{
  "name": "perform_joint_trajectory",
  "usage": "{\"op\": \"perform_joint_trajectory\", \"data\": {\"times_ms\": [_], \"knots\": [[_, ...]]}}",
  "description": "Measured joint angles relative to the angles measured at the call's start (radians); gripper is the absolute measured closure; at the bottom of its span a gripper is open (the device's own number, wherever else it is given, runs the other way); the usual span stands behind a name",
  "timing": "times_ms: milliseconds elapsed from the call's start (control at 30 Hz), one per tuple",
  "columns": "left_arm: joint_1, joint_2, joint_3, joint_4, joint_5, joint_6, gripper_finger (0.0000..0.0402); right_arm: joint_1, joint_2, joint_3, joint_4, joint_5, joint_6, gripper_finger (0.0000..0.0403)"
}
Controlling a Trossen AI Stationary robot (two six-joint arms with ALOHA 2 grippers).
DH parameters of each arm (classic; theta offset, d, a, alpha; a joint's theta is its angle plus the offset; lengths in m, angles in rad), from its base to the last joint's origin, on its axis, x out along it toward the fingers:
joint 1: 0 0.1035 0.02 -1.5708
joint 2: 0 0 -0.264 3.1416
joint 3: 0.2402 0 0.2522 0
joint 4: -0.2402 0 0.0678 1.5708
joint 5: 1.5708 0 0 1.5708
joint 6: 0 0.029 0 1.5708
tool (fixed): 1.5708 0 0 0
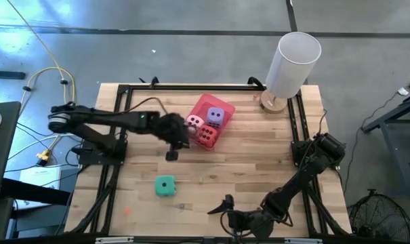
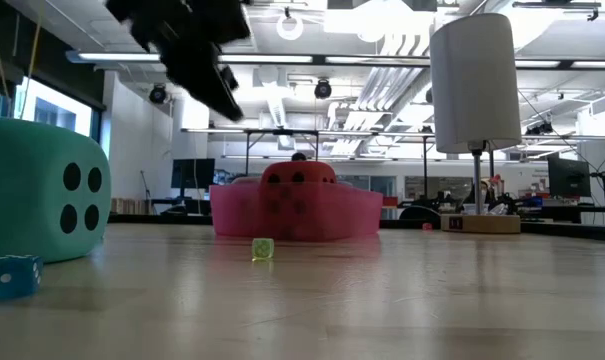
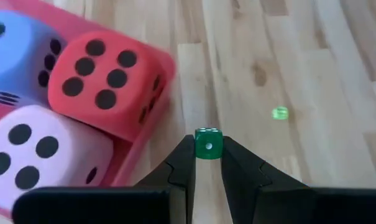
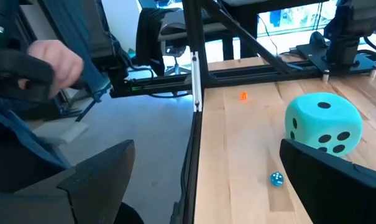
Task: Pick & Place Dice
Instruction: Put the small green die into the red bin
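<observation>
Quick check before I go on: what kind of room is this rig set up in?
Probably an open lab or workshop: exposed ceiling ducts and strip lights, a bare concrete floor around the wooden table, and monitors on benches behind.

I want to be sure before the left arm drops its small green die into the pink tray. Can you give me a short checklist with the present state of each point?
1. Left hand shut on the small green die: ok.
2. Hand over the pink tray: not ok, the die hangs over bare wood just beside the tray's edge.
3. Free room in the tray: cannot tell; the red die, pale pink die and purple die fill most of it.
4. Right hand out of the way: ok, open, at the table's near edge.
5. Teal die clear of the path: ok, apart on the table.
</observation>
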Motion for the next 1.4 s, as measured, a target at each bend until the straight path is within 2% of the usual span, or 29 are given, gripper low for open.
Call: {"op": "perform_joint_trajectory", "data": {"times_ms": [100, 333, 433, 667, 833, 933, 1200, 1400], "knots": [[0.065, 0.046, 0.000, 0.039, 0.047, 0.010, 0.0349, 0.003, 0.000, 0.000, -0.006, 0.000, 0.000, 0.0009], [0.129, 0.097, 0.000, 0.082, 0.032, 0.030, 0.0348, 0.007, -0.026, 0.000, 0.012, -0.006, -0.074, 0.0009], [0.164, 0.116, 0.000, 0.085, 0.006, 0.047, 0.0348, 0.005, -0.030, 0.000, -0.004, 0.047, -0.141, 0.0009], [0.208, 0.178, 0.000, 0.088, 0.042, -0.022, 0.0348, -0.039, -0.030, 0.000, -0.023, 0.291, -0.198, 0.0009], [0.208, 0.179, 0.000, 0.127, 0.040, -0.102, 0.0347, -0.081, -0.029, 0.000, -0.027, 0.315, -0.356, 0.0009], [0.208, 0.179, 0.000, 0.125, 0.035, -0.132, 0.0344, -0.106, -0.029, 0.000, -0.033, 0.315, -0.393, 0.0009], [0.182, 0.179, 0.000, 0.100, -0.056, -0.019, 0.0309, -0.117, -0.035, 0.000, -0.012, 0.401, -0.500, 0.0009], [0.142, 0.179, 0.000, 0.110, -0.217, -0.061, 0.0265, -0.119, -0.035, 0.000, 0.016, 0.435, -0.498, 0.0009]]}}
